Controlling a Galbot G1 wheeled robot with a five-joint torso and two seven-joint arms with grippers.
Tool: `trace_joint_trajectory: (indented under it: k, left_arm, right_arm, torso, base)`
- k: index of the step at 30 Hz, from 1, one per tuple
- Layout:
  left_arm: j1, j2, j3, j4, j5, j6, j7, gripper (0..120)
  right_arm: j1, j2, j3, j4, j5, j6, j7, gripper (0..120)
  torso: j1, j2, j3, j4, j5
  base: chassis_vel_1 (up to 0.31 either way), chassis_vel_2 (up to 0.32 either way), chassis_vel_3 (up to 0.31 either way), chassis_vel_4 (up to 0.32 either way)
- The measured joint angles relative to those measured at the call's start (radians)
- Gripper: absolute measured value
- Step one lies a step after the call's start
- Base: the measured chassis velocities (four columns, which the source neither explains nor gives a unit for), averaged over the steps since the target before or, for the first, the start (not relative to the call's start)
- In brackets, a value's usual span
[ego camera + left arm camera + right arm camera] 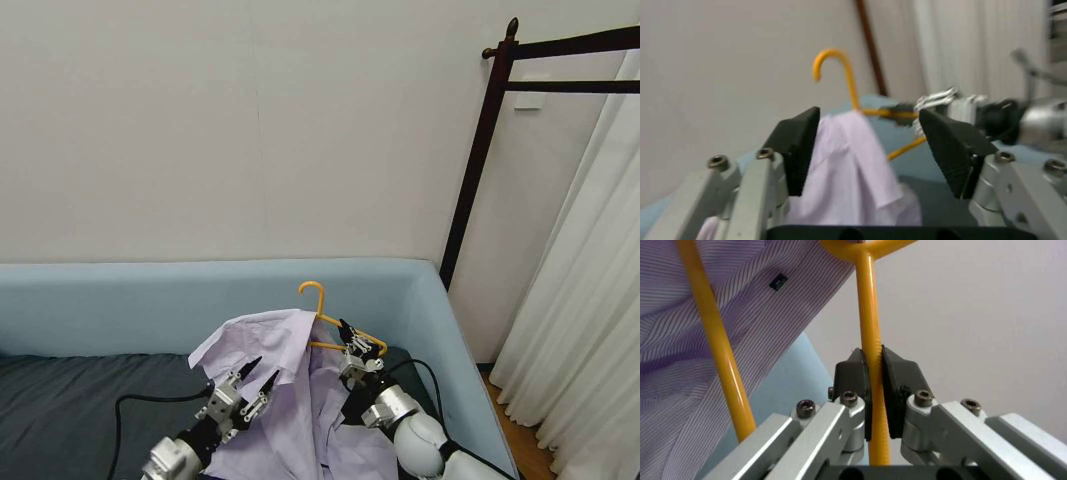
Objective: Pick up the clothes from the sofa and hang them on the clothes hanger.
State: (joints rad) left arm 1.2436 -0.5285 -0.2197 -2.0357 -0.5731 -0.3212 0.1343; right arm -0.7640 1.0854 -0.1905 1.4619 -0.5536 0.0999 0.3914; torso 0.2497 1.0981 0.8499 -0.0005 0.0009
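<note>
- My right gripper [358,345] is up over the right end of the sofa [150,300], just in front of the back right corner.
- Right wrist view: its jaws are pinched narrow on one bar of the orange hanger [867,315], and the black pads [855,377] press that bar from both sides.
- The hanger's hook [313,295] points up, in front of the sofa's backrest.
- The lilac striped shirt [270,345] is draped on the hanger. Its collar end sits by the hook and the rest falls in folds toward the right end of the dark grey seat cushion [60,400].
- I cannot tell whether the shirt's lower edge rests on the cushion, because my arms cover it.
- My left gripper [258,378] is to the left of the right one and lower, at the shirt's left side.
- Left wrist view: its jaws are spread wide with nothing between the pads [800,150]. The shirt [853,175] and the hanger [840,65] sit beyond the gap.
- I cannot tell whether the left fingertips touch the cloth.
- The dark wooden clothes rack [480,150] stands beyond the sofa's right end, beside the white curtain [590,300].
</note>
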Motion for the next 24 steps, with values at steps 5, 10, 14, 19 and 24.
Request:
trace_joint_trajectory:
  k: [5, 10, 14, 19, 24]
  left_arm:
    - [-0.092, 0.132, -0.075, 0.075, -0.195, -0.084, 0.359, 85]
    - [-0.352, 0.185, 0.037, 0.203, -0.373, 0.022, 0.494, 99]
    - [-0.636, 0.166, 0.269, 0.333, -0.450, 0.088, 0.577, 100]
    - [-0.892, 0.116, 0.513, 0.443, -0.492, 0.125, 0.633, 100]
    - [-1.215, -0.006, 0.822, 0.628, -0.530, 0.183, 0.747, 100]
  right_arm:
    - [-0.017, -0.010, 0.029, 0.004, -0.005, 0.012, 0.002, 4]
    - [-0.025, -0.014, 0.042, 0.023, -0.016, 0.020, 0.002, 4]
    - [-0.033, -0.022, 0.053, 0.040, -0.028, 0.026, -0.002, 4]
    - [-0.043, -0.034, 0.060, 0.052, -0.041, 0.036, -0.006, 4]
    - [-0.059, -0.044, 0.076, 0.058, -0.057, 0.048, -0.010, 4]
  torso:
    - [0.000, 0.000, 0.000, 0.0003, 0.0000]
    - [0.000, 0.000, 0.000, 0.0001, 0.0006]
    - [0.000, 0.000, 0.000, 0.0003, -0.0007]
    - [0.000, 0.000, 0.000, 0.0002, 0.0002]
    - [0.000, 0.000, 0.000, -0.0006, -0.0001]
  base:
    - [0.000, 0.000, 0.000, 0.000]
    - [0.000, 0.000, 0.000, 0.000]
    - [0.000, 0.000, 0.000, 0.000]
    - [0.000, 0.000, 0.000, 0.000]
    - [0.000, 0.000, 0.000, 0.000]
